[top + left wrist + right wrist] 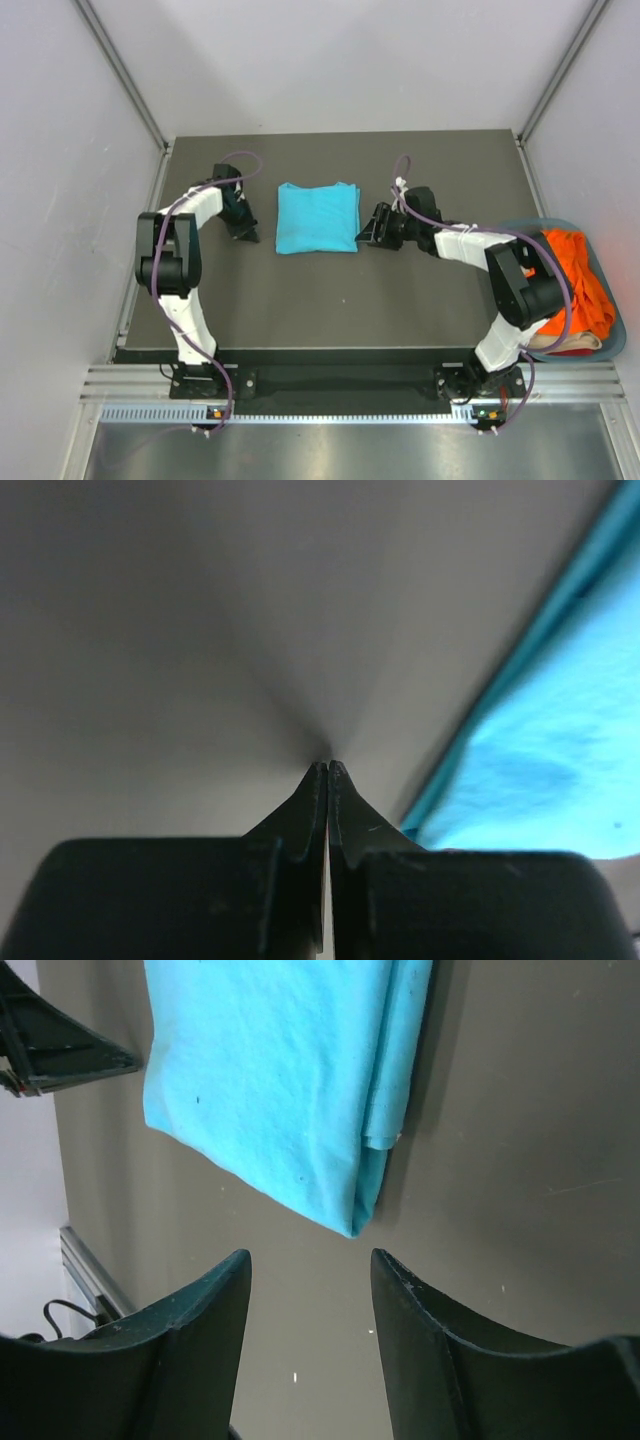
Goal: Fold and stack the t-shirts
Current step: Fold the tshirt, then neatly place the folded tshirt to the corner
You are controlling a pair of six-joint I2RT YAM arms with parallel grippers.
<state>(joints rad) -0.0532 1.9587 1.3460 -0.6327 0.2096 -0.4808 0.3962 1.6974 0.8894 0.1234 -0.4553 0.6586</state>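
Note:
A bright turquoise t-shirt (317, 217) lies folded into a neat rectangle on the dark table (330, 300). It also shows in the right wrist view (280, 1080) and at the right edge of the left wrist view (560, 770). My left gripper (243, 230) is shut and empty, low over the table just left of the shirt. My right gripper (370, 230) is open and empty just right of the shirt, its jaws facing the folded corner (360, 1225) without touching it. More t-shirts, orange (580, 275) and beige (565, 343), lie in a basket at the right.
The blue-grey plastic basket (612, 335) sits off the table's right edge beside the right arm. Grey walls close in the back and both sides. A metal rail (340, 385) runs along the near edge.

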